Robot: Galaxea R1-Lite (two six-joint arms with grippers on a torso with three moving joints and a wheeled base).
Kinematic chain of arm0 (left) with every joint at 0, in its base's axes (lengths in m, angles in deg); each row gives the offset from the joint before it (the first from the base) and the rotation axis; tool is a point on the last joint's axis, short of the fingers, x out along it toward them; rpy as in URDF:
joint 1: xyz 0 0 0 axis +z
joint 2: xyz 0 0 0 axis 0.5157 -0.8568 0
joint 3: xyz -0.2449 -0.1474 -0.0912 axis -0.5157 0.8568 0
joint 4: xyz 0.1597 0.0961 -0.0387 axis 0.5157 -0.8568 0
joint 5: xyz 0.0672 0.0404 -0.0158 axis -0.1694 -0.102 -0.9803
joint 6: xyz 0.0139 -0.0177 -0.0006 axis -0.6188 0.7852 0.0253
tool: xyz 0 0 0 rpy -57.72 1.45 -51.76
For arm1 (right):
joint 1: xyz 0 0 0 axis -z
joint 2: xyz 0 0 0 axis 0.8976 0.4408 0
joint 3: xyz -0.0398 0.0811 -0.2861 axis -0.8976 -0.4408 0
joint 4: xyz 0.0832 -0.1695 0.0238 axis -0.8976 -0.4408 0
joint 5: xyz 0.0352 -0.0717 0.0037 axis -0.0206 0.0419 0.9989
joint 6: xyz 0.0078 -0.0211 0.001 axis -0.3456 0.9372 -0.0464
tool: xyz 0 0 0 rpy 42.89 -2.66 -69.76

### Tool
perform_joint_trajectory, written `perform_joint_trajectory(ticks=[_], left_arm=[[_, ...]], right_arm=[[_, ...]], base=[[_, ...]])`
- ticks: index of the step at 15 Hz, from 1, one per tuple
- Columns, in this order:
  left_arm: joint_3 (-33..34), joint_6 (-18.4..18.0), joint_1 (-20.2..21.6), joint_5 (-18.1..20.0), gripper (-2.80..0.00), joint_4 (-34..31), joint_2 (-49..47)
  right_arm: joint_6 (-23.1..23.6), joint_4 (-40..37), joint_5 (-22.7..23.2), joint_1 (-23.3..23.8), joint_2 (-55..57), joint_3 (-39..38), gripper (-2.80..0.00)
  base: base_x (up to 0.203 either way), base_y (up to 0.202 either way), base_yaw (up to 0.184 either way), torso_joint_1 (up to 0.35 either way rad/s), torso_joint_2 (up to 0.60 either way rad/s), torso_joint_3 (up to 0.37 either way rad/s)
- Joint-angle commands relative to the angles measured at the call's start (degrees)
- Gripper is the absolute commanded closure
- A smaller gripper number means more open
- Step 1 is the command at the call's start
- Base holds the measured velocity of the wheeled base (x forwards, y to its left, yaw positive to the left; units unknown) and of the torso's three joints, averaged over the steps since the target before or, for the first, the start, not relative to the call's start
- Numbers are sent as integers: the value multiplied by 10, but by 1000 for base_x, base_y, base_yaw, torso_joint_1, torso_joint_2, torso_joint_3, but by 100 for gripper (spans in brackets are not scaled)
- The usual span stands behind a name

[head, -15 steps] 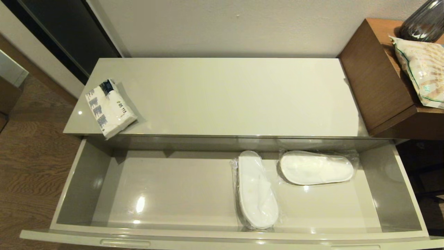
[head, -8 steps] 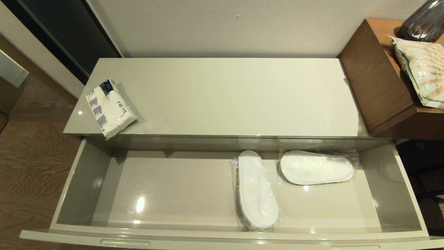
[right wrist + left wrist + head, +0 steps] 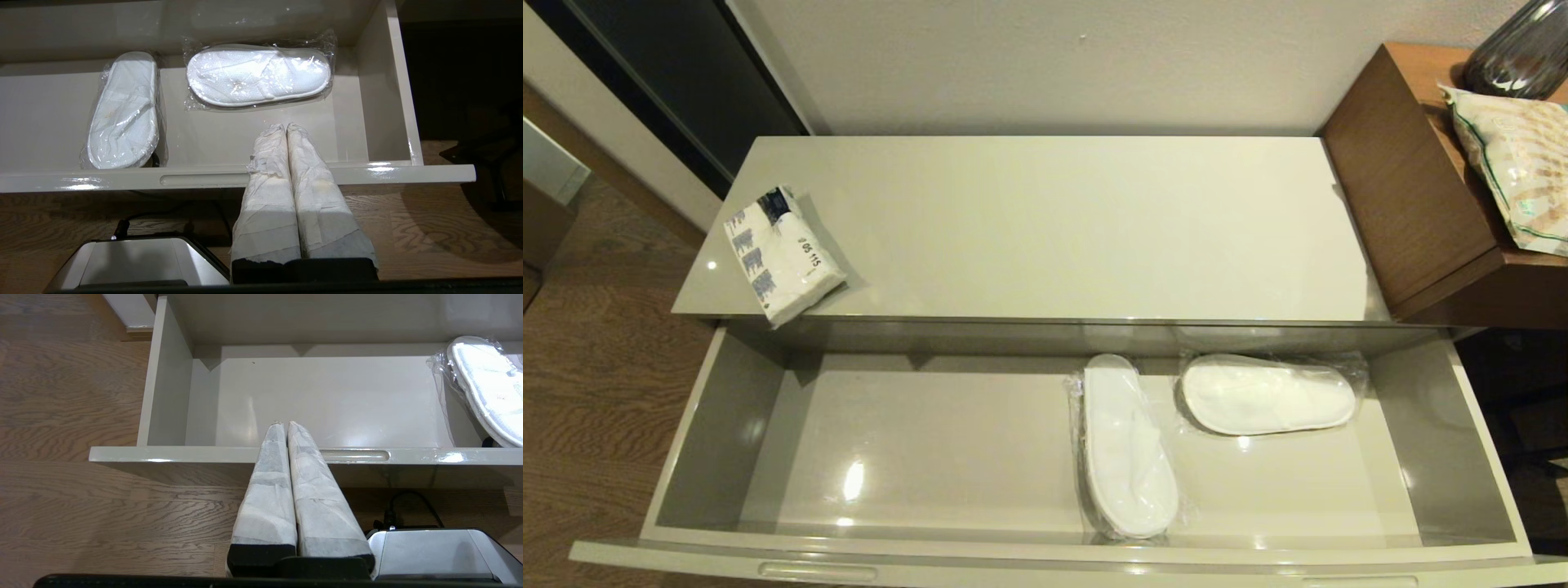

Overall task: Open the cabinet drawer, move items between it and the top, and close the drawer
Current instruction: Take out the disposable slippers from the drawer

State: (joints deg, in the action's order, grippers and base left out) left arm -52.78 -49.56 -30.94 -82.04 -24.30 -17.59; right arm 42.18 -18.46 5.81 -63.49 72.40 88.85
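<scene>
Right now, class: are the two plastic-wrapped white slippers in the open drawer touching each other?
Apart. The head view shows bare drawer floor between the lengthwise plastic-wrapped white slipper and the crosswise plastic-wrapped white slipper; the right wrist view shows the same gap.

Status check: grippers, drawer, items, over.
Left gripper and right gripper shut, empty, before the front rim. Wide grey-beige tray drawer open, two plastic-wrapped white slippers inside. Blue-printed white tissue pack on glossy cream top panel. Nothing in the way.

Soft overhead light is glaring in small spots off the glossy drawer (image 3: 854, 480) floor and the top (image 3: 712, 265). The slippers' plastic wrap (image 3: 257, 73) is glinting — shadows are pooling under the top's front edge, everything staying sharp.
</scene>
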Motion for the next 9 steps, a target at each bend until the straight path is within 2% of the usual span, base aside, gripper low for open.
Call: perform_joint_trajectory(ticks=[1, 9], left_arm=[[0, 0, 0, 0, 0, 0, -1], [0, 0, 0, 0, 0, 0, -1]], right_arm=[[0, 0, 0, 0, 0, 0, 0], [1, -1, 0, 0, 0, -1, 0]], base=[[0, 0, 0, 0, 0, 0], [0, 0, 0, 0, 0, 0]])
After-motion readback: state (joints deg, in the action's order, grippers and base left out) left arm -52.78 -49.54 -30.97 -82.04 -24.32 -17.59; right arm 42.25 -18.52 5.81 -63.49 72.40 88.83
